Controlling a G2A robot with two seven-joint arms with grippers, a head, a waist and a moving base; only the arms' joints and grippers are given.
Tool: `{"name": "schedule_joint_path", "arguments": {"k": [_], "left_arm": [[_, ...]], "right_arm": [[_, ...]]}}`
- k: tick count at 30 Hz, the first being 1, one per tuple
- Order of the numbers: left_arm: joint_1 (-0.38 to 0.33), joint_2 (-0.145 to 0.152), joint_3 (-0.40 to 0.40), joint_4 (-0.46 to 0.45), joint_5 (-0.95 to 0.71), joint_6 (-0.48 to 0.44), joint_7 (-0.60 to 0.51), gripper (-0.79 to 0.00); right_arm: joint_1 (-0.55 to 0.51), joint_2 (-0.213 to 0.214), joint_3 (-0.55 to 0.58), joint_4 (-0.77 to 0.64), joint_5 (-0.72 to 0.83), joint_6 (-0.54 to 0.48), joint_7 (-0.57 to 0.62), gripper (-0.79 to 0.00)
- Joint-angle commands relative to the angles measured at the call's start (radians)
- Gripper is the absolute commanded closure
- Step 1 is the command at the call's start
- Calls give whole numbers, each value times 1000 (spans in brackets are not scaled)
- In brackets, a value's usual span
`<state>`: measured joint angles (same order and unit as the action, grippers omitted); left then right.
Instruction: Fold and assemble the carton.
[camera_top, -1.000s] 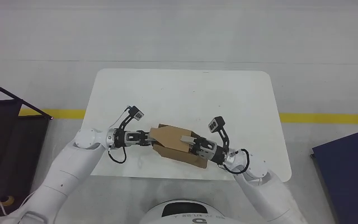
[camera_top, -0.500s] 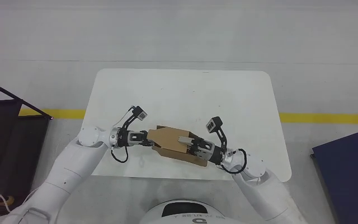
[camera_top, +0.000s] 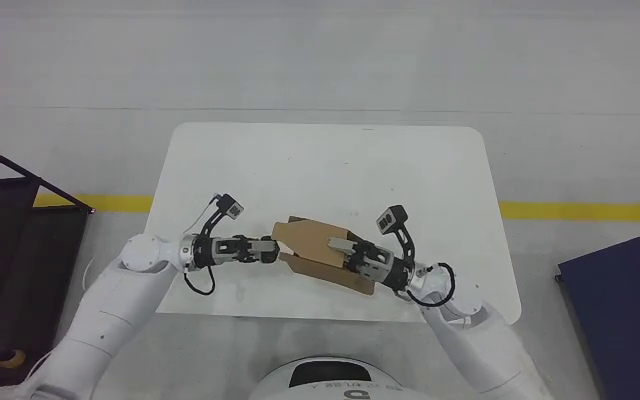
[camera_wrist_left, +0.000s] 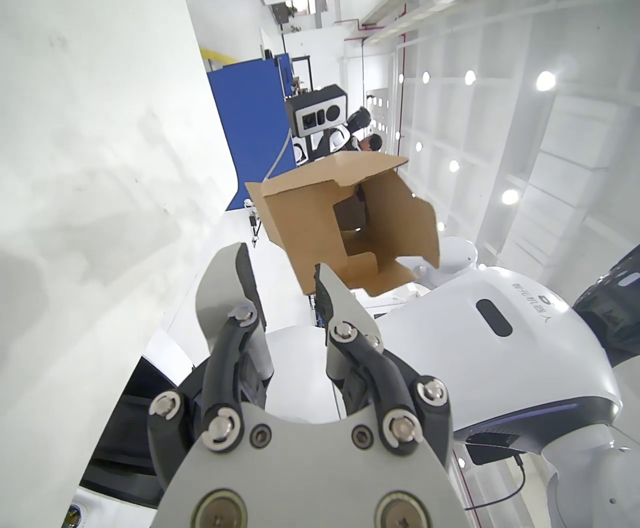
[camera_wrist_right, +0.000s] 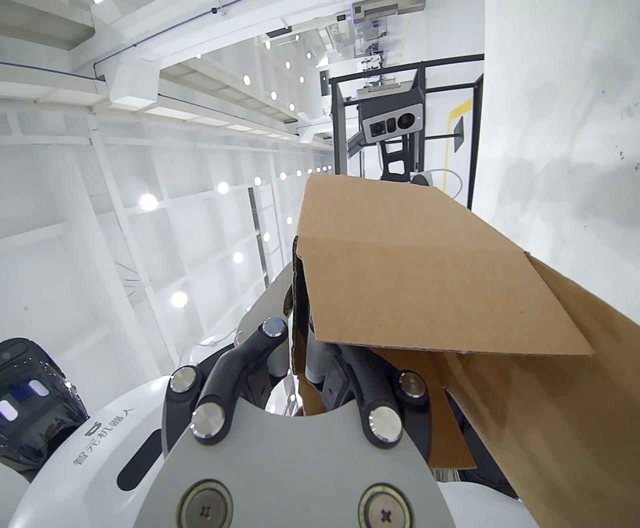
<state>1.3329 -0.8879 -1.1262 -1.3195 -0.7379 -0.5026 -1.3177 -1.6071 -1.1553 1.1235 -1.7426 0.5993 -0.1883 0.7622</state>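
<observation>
Both arms are low and stretched inward over the near part of the table (camera_top: 400, 170), forearms at an angle to each other, wrists facing each other with the carton (camera_top: 312, 245) between them.

Left arm: elbow out to the side, forearm about level, left gripper (camera_top: 270, 250) pointing straight at the carton's left end. In the left wrist view its fingers (camera_wrist_left: 225, 280) are spread apart with nothing between them. One fingertip sits right at the carton's lower edge; I can't tell if it touches.

Right arm: elbow tucked back toward the body, forearm angled in from the near right corner. The right gripper (camera_top: 342, 248) is clamped on the carton's right end. One grey finger lies across the top panel, and in the right wrist view a cardboard wall runs down between the fingers.

The carton is brown and half formed, lying on its side and slightly skewed, over the near middle of the table. The end facing the left gripper is open, its flaps (camera_wrist_left: 385, 165) splayed outward. It looks raised off the tabletop in the left wrist view, though I'm not sure.
</observation>
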Motion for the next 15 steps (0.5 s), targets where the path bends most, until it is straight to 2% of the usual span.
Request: {"name": "schedule_joint_path", "arguments": {"k": [1,3,4,6,11,15], "left_arm": [[19,5,-11,-3,2,-2,2,-308],[31,7,-16,-5,1,-2,2,-366],[34,8,-16,-6,-1,-2,2,-443],[35,7,-10,-8,1,-1,1,-785],[-11,-2,22,47,70,-8,9,-785],[-82,-28,88,101,105,18,43,-785]], "right_arm": [[-1,1,4,-1,10,1,9,0],[-3,2,9,-1,27,4,26,0],[-3,2,11,0,38,7,35,0],[-3,4,16,2,60,14,55,0],[1,6,22,7,86,29,99,0],[4,7,17,9,86,38,112,0]]}}
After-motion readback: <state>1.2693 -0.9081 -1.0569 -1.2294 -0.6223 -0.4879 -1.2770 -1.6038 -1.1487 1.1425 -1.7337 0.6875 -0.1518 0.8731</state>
